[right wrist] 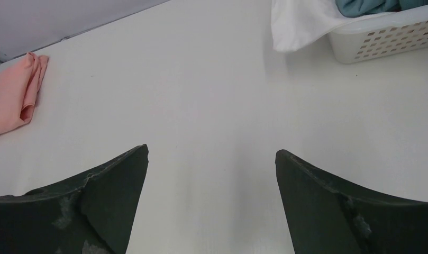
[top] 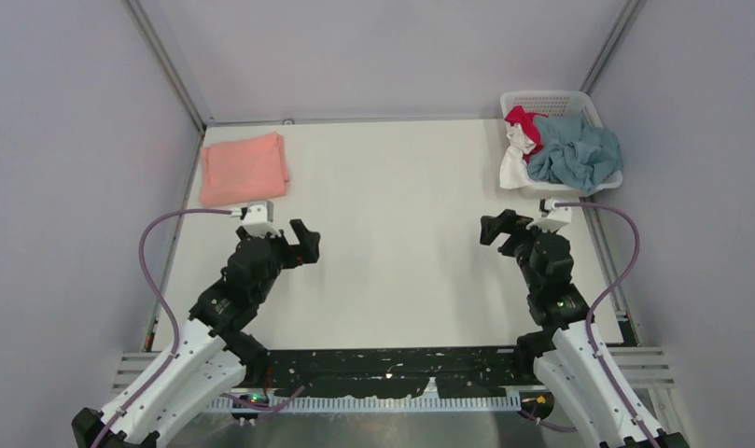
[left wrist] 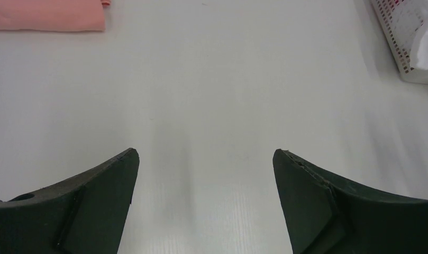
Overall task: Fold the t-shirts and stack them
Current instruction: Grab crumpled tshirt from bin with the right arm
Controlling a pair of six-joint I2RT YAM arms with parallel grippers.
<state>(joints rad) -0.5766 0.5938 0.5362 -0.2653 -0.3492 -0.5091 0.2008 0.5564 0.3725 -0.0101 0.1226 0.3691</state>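
Note:
A folded salmon-pink t-shirt (top: pixel 244 168) lies at the table's far left; it also shows in the left wrist view (left wrist: pixel 45 15) and the right wrist view (right wrist: pixel 10 100). A crumpled teal t-shirt (top: pixel 575 151), a red t-shirt (top: pixel 524 123) and a white t-shirt (top: pixel 514 159) sit bunched in the basket; the white one (right wrist: pixel 299 24) hangs over its rim. My left gripper (top: pixel 307 243) is open and empty over bare table, right of and nearer than the pink shirt. My right gripper (top: pixel 497 227) is open and empty, just in front of the basket.
The white plastic lattice basket (top: pixel 543 98) stands at the far right corner, also seen in the right wrist view (right wrist: pixel 386 39) and the left wrist view (left wrist: pixel 394 37). Grey walls enclose the white table (top: pixel 401 233) on three sides. Purple cables loop beside both arms.

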